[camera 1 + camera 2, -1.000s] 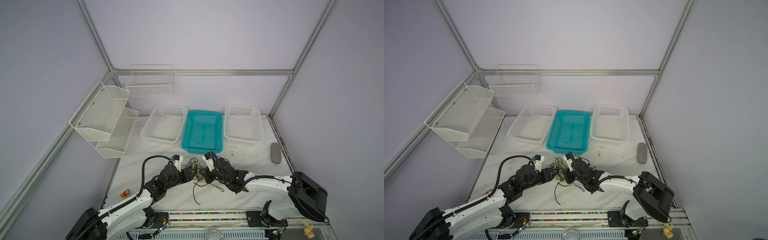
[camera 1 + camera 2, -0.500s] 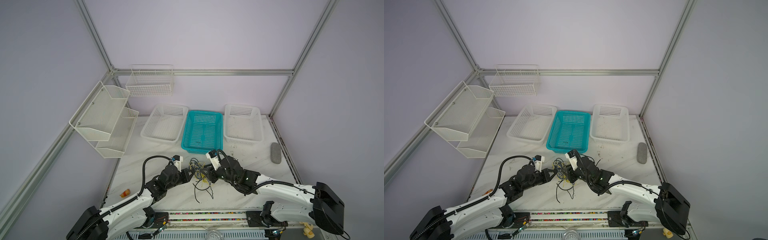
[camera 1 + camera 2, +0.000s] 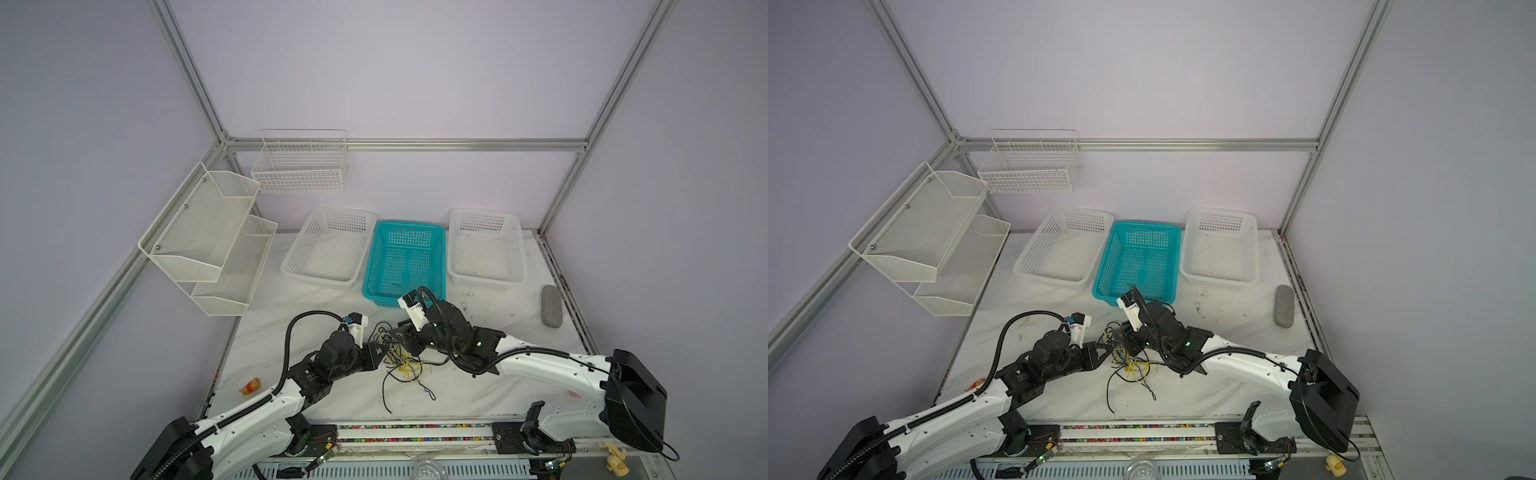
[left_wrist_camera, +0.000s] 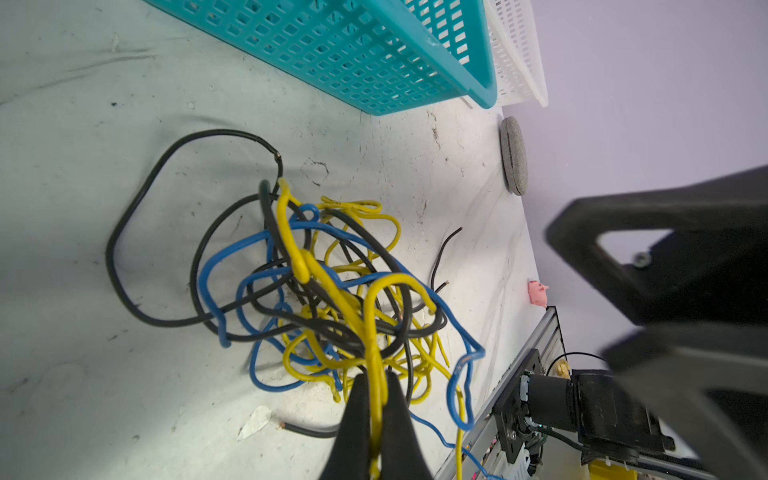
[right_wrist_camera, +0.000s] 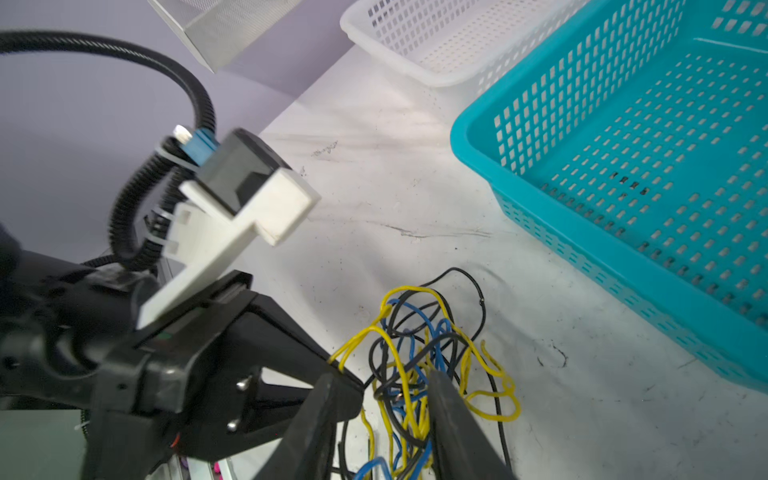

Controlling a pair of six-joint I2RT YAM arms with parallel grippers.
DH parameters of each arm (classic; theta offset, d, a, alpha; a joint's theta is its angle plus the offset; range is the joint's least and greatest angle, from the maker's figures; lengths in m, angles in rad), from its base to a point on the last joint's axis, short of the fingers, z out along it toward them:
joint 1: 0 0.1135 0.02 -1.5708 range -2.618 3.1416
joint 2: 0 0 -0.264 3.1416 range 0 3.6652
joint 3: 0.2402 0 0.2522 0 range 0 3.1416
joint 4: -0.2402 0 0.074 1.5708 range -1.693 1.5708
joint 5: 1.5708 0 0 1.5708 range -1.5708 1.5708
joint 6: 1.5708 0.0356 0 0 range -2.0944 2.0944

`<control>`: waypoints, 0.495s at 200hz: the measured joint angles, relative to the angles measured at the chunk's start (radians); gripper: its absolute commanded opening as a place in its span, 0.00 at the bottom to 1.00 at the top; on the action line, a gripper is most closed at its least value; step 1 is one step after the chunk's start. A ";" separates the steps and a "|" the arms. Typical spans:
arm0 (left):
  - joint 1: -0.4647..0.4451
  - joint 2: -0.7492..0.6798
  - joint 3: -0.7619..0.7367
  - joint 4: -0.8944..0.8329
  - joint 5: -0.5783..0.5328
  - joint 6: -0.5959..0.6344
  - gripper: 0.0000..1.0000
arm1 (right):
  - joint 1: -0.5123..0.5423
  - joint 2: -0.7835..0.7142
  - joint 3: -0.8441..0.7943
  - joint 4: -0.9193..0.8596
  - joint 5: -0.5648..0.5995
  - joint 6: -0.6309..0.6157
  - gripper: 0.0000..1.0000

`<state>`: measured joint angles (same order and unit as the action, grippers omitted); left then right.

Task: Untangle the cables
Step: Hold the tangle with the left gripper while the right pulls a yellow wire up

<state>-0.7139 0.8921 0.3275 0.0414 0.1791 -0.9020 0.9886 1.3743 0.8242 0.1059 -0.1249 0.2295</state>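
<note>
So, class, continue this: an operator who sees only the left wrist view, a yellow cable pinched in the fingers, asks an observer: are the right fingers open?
Observer: Yes, the right gripper is open, with strands of the cables between its fingers.
Operator: What flanks the teal basket on the left arm's side?
Observer: A white basket.
Operator: Anything loose there?
Observer: A small orange object near the table edge.

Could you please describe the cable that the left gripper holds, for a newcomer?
Find the only teal basket; just in front of it lies a tangle of cables. The one meant is the yellow cable pinched in the shut left gripper; no other strand, yellow, blue or black, is clamped.
</note>
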 measured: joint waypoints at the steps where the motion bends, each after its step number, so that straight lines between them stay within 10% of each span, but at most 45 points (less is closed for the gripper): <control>1: 0.000 -0.004 0.000 -0.001 0.000 0.002 0.00 | 0.000 0.002 0.000 0.000 0.000 0.000 0.40; 99: 0.000 -0.061 0.000 -0.010 0.036 0.050 0.00 | 0.000 0.093 -0.009 0.070 -0.037 0.003 0.23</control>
<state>-0.7139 0.8307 0.3271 0.0319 0.2150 -0.8520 0.9886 1.4670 0.8154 0.1757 -0.1616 0.2329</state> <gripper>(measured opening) 0.048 0.264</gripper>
